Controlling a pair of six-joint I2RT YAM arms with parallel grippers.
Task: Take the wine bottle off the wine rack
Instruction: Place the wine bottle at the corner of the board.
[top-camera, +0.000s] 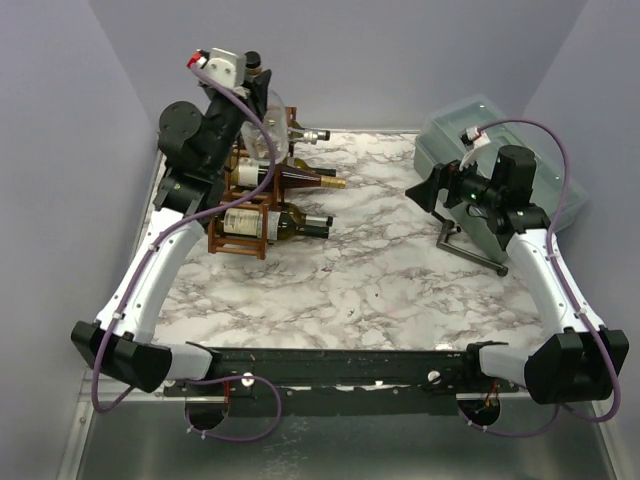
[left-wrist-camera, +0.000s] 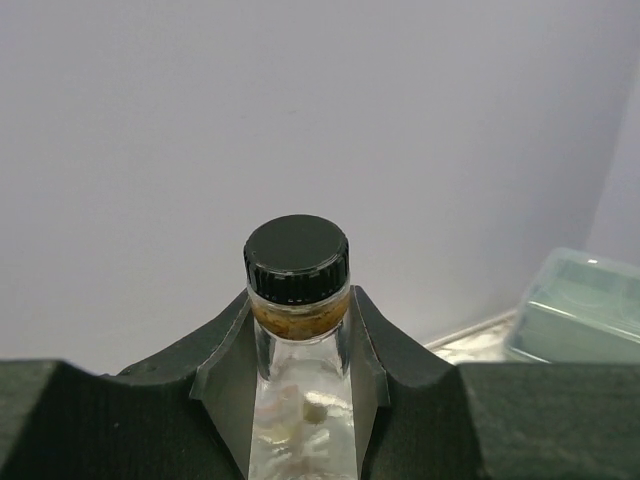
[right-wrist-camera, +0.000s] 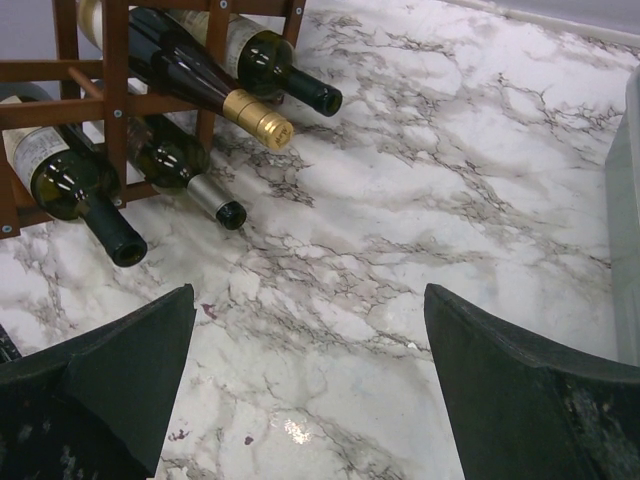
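Left wrist view: left gripper (left-wrist-camera: 300, 335) clamps the neck of a clear bottle (left-wrist-camera: 297, 262) by the rack (top-camera: 240, 228), table's (top-camera: 380, 285) far-left corner; right gripper (right-wrist-camera: 308, 320) gapes wide.

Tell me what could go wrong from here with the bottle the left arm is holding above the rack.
The left fingers pinch the clear glass bottle only at its narrow neck under the black cap; smooth glass may slip or swing.
Its body hangs close to the wine rack, so it could catch a bar and jostle the dark bottles lying there.
The right fingers stand open far off, unable to catch it.
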